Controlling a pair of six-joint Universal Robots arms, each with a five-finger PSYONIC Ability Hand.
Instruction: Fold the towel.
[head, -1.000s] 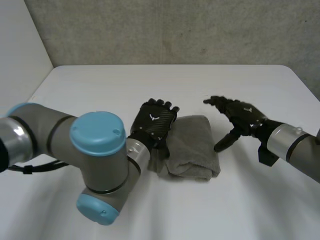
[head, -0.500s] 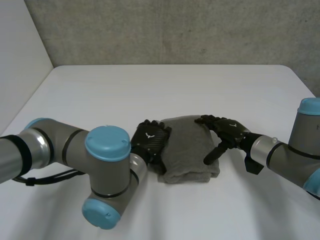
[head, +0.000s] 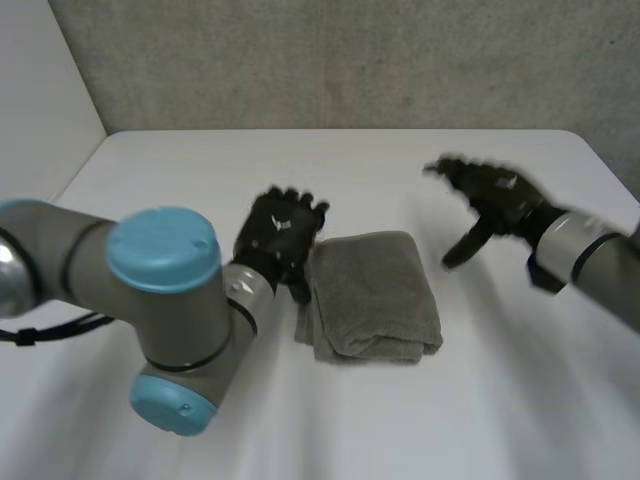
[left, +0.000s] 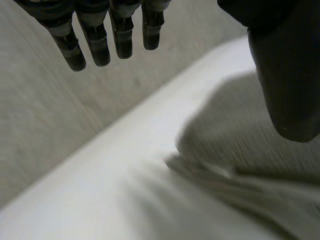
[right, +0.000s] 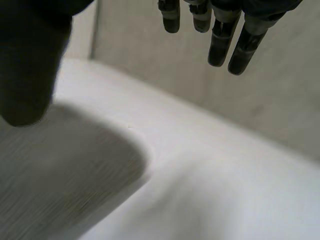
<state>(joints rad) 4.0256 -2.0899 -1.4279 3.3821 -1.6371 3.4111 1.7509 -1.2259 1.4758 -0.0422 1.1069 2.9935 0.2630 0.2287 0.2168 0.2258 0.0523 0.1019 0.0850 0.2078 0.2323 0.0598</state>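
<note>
White worktop (head: 350, 165) carries everything, and we see bare room on every side, with its far edge well apart from the work. Grey towel (head: 372, 295) lies near the middle as a flat, layered pad, so we judge the fold largely made. Our left hand (head: 280, 232) sits just beside the towel's left edge, fingers (left: 122, 37) straight and spread, holding nothing. Our right hand (head: 497, 192) hangs off the towel's right side, apart from it, fingers (right: 243, 50) loose and empty, likely leaving the cloth free.
</note>
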